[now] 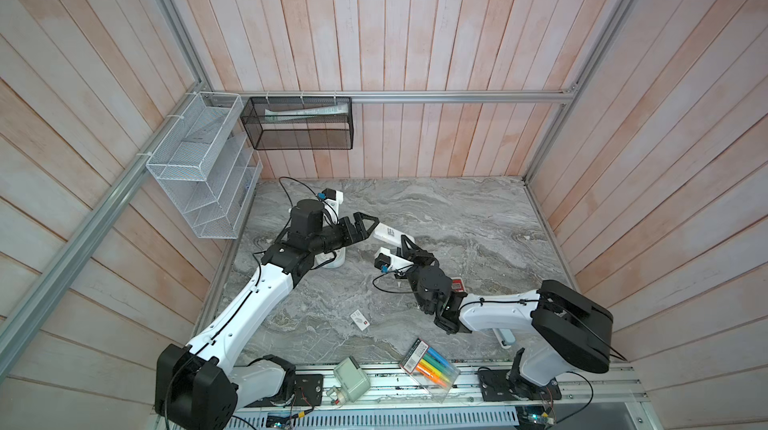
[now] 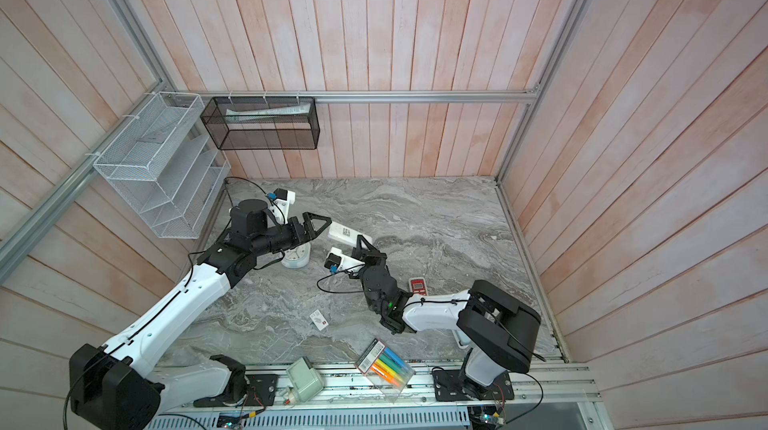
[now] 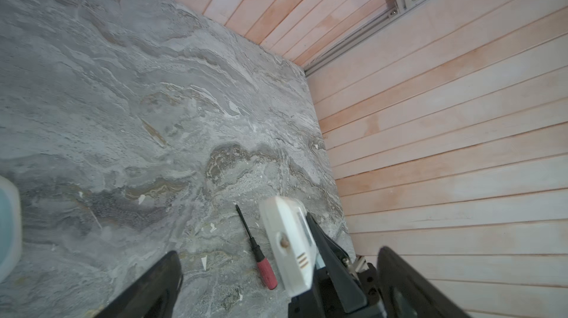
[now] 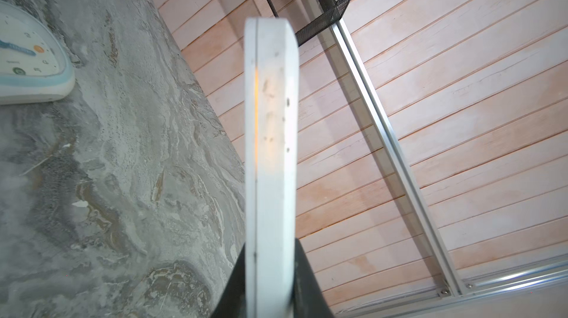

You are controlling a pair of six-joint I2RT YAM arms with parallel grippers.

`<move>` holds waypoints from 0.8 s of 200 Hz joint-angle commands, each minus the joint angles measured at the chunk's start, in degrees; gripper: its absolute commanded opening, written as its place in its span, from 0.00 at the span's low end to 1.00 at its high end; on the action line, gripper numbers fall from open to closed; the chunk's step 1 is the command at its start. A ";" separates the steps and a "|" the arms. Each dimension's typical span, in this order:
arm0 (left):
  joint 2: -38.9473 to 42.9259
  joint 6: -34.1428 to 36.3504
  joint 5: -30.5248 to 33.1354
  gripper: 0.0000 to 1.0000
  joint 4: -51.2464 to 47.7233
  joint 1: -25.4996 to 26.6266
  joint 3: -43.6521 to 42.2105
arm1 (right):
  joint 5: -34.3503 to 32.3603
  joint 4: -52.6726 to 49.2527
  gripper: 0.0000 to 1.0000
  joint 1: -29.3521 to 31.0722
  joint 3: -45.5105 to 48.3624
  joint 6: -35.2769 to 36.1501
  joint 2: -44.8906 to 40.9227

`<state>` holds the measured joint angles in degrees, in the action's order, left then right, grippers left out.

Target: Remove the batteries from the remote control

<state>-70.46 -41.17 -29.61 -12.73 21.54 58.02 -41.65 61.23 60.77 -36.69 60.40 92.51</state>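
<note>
The left arm, whose shoulder looms closest in both top views, reaches out over the worktop with the left jaws spread wide and empty. The right arm comes in from the opposite side. The right jaws are pinched almost shut across the broad faces of the white remote control, holding it clear of the worktop.

A clock rests on the worktop beneath the left arm. A pack of marker pens sits at the near edge, well apart.

The remote's long axis runs from the right jaws toward the left ones. Its free end points at the open gap between the left fingertips, clear of both. The left arm is therefore the nearer free one, and nothing stands between it and the remote.

A red-handled screwdriver lies on the worktop below the remote. The batteries show in no view; I judge them still inside.
</note>
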 commanded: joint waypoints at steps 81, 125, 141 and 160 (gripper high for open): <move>-4.27 -4.08 -9.50 0.94 8.96 -0.26 -5.27 | -4.31 19.36 0.07 2.24 1.24 14.39 3.98; -4.23 -10.07 -15.56 0.92 23.30 -0.25 -9.76 | -3.74 19.89 0.07 2.51 1.49 14.84 3.29; -4.42 -11.18 -16.08 0.88 24.58 -0.23 -10.36 | -3.64 19.57 0.07 2.61 1.53 14.74 3.27; -4.93 -11.89 -16.75 0.81 25.06 -0.23 -10.63 | -3.56 19.54 0.07 2.69 1.49 14.83 3.47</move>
<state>-74.56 -50.74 -43.62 7.01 21.50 48.21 -45.30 77.73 62.98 -35.55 75.09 97.25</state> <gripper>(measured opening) 0.843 0.184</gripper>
